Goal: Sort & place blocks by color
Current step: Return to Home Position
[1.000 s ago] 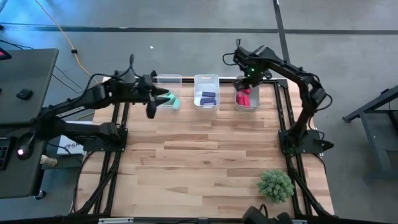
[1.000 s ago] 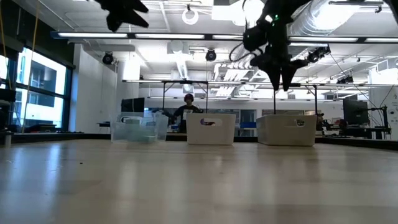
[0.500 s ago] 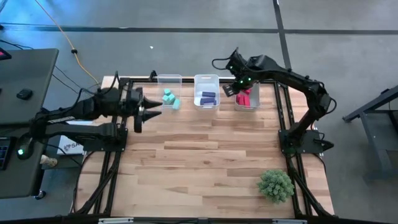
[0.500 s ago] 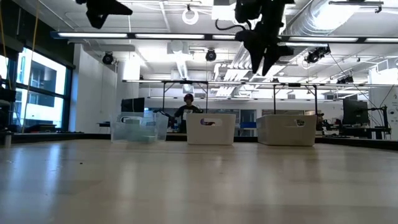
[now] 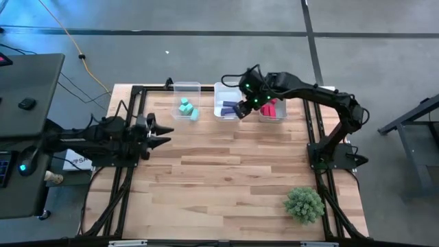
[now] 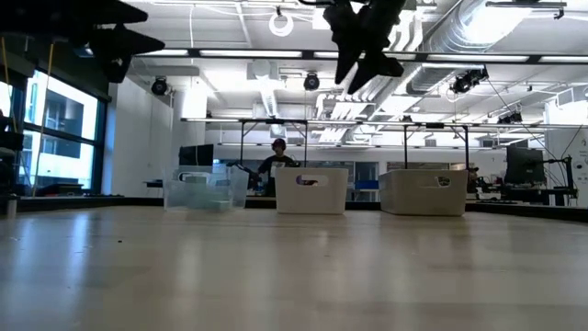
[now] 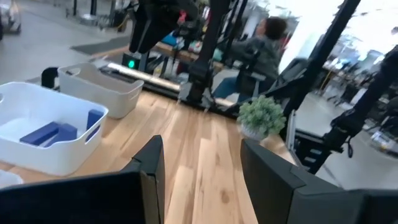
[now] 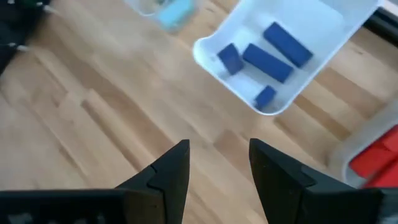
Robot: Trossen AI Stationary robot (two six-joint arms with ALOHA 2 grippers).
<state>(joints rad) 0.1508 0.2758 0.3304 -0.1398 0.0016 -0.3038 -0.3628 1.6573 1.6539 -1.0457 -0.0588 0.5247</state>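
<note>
Blocks (image 5: 186, 108): sorted by colour in three bins (image 5: 228, 85); none on your surface (image 5: 219, 165).
Left gripper (image 5: 167, 134), right gripper (image 5: 240, 110): jaws parted, empty.
Remaining: likely nothing for you.

Open-plan robotics lab. Above me: exposed ducts (image 6: 514, 28) and strip lights (image 6: 184, 52). Ahead, past my wooden table (image 5: 226, 171): more framed workbenches (image 6: 276, 120), monitors (image 6: 525, 165), a seated person (image 6: 276, 158). Grey concrete floor (image 5: 206, 17); yellow cable (image 5: 65, 34) trailing to my left.
</note>
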